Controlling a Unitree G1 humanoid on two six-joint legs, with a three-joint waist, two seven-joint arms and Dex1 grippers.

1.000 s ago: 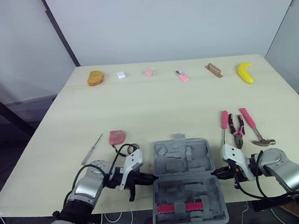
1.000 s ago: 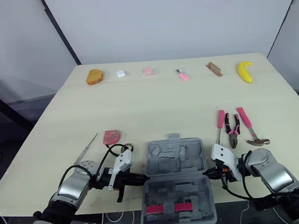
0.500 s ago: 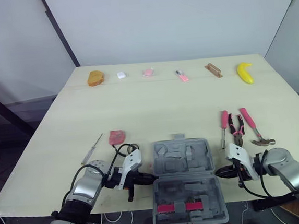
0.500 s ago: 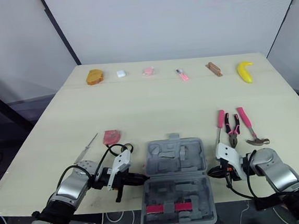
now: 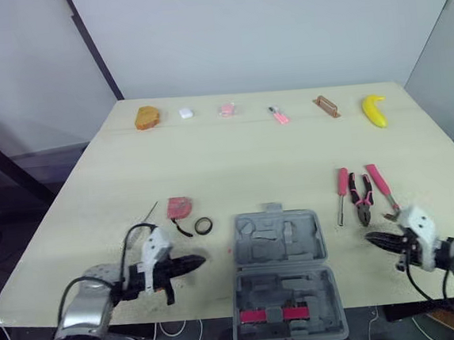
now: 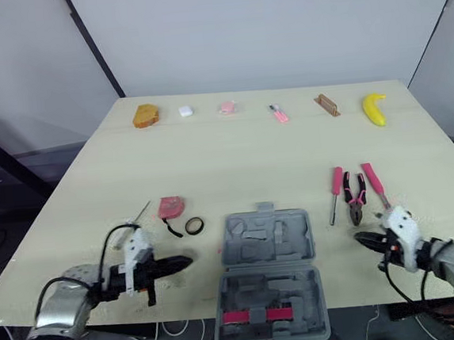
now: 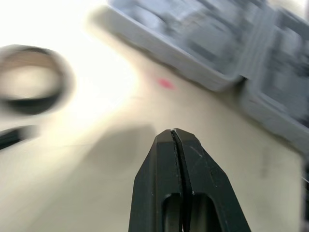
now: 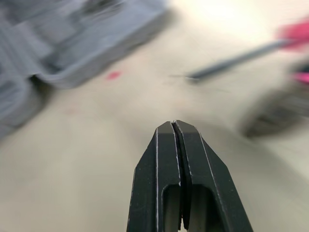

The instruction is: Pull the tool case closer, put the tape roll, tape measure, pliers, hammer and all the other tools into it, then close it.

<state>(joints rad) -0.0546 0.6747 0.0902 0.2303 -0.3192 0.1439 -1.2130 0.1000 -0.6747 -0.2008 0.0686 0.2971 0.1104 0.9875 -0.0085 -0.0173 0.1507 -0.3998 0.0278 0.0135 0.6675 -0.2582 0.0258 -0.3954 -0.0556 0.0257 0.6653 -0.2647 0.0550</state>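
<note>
The grey tool case point(image 5: 278, 249) lies open at the table's front edge, its lid half toward the table's middle and a pink strip in the near half. My left gripper point(image 5: 195, 260) is shut and empty, a short gap left of the case. Just beyond its tip lie a black tape roll point(image 5: 203, 225) and a pink tape measure point(image 5: 178, 208). My right gripper point(image 5: 374, 237) is shut and empty, right of the case. Beyond it lie a pink screwdriver point(image 5: 342, 185), pliers point(image 5: 363, 206) and a hammer point(image 5: 380, 187). A thin metal tool point(image 6: 141, 214) lies left of the tape measure.
Along the table's far edge stand an orange piece point(image 5: 147, 116), a white block point(image 5: 185, 112), two small pink items point(image 5: 226, 109) point(image 5: 279, 115), a brown piece point(image 5: 325, 106) and a banana point(image 5: 375, 109). The near edge of the table runs just under the case.
Both grippers have drawn back from the sides of the case, the left one leftward and the right one rightward. The tape roll, hidden before by the left arm, is uncovered.
</note>
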